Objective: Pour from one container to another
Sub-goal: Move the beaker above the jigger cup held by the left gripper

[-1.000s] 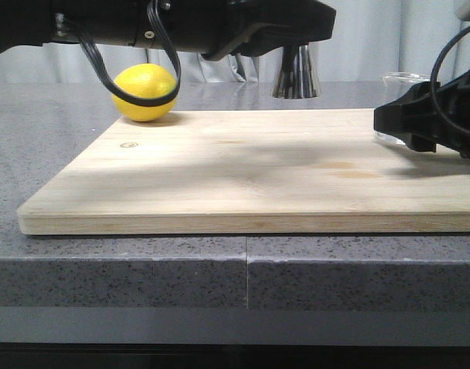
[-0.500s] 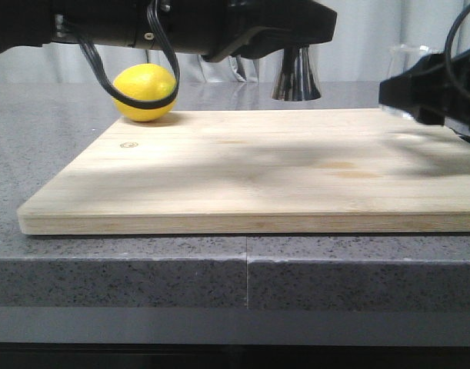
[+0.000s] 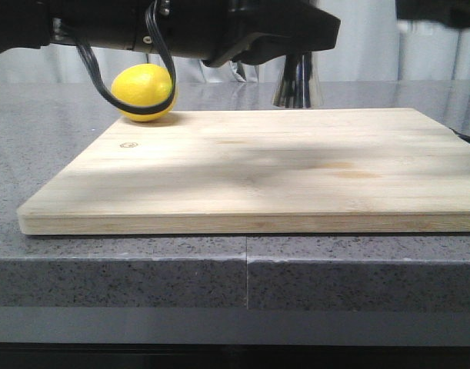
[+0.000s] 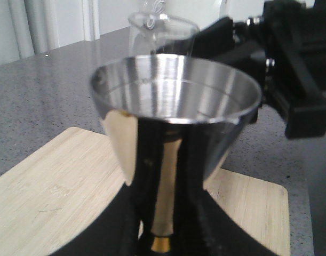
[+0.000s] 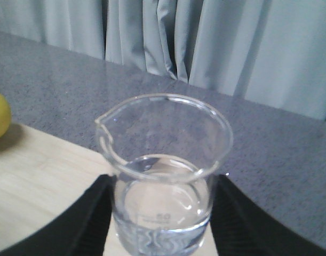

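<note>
The tall shiny steel hourglass jigger point(image 4: 173, 133) is pinched at its gold band by the left claw point(image 4: 163, 234), held above the wooden board's point(image 3: 281, 169) far edge. The small clear glass beaker point(image 5: 163, 176), upright, is clamped between the raised right claw's point(image 5: 163, 234) fingers.

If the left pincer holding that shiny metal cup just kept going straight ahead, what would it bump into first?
Probably the glass beaker held by the right pincer, just beyond the jigger; depth is unclear.
</note>
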